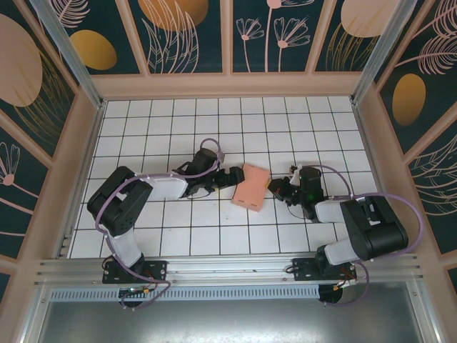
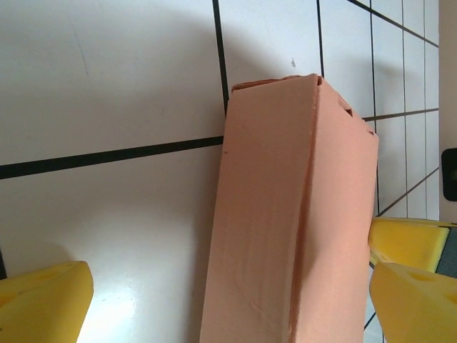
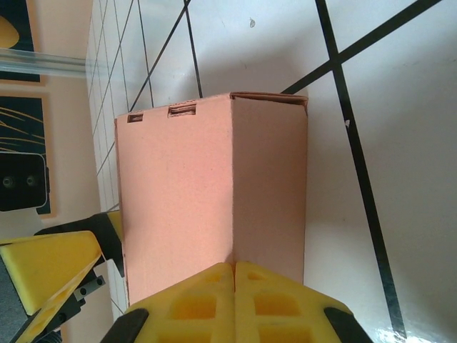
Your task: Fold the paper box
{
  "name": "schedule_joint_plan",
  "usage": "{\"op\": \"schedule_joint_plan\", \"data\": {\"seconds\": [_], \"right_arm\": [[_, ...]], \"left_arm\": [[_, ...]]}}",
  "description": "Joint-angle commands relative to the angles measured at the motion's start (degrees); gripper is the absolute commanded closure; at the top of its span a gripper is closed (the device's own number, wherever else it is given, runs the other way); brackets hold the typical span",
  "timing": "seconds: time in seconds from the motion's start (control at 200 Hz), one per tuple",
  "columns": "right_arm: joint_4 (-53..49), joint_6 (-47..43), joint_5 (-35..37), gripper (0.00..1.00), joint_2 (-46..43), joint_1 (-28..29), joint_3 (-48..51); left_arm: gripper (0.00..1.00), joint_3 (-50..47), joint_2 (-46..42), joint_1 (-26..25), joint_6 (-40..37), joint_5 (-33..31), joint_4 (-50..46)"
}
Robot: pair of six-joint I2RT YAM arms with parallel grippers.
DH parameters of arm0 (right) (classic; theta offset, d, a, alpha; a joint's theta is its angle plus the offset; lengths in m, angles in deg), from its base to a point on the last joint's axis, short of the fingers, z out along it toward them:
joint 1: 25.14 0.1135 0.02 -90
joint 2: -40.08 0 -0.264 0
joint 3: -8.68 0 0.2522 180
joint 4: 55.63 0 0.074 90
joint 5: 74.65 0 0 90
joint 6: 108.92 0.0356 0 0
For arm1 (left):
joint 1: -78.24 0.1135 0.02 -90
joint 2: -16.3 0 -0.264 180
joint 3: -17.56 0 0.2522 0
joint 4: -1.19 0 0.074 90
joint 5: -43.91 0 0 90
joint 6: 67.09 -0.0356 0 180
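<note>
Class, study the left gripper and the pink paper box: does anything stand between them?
Nothing visible does. The left gripper is open, its fingers on either side of the paper box. The shut right gripper sits at the box's other end, not between them.

The salmon-pink paper box (image 1: 249,188), folded into a closed rectangular carton, lies on its side mid-table on the white tiles

We record a white tiled surface (image 1: 178,128) ruled with a dark grid (image 2: 107,156). Pale wooden walls (image 1: 228,84) enclose it on three sides. They carry dark teal panels (image 1: 189,36) painted with gold discs and pink line-drawn flowers. Silver metal posts (image 1: 68,53) rise at the two far corners. A slotted aluminium rail (image 1: 228,270) runs along the near edge.
</note>
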Motion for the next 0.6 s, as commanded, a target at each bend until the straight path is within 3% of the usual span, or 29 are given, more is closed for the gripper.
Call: {"op": "schedule_joint_plan", "data": {"seconds": [0.0,0.595], "right_arm": [[-2.7,0.1,0.5,0.98,1.7,-0.4,1.5],[-4.1,0.4,2.1,1.0,2.2,-1.5,2.6]], "left_arm": [[0.02,1.2,2.8,-0.4,0.9,4.2,2.2],[0.13,4.5,7.2,-3.0,0.4,8.6,0.4]]}}
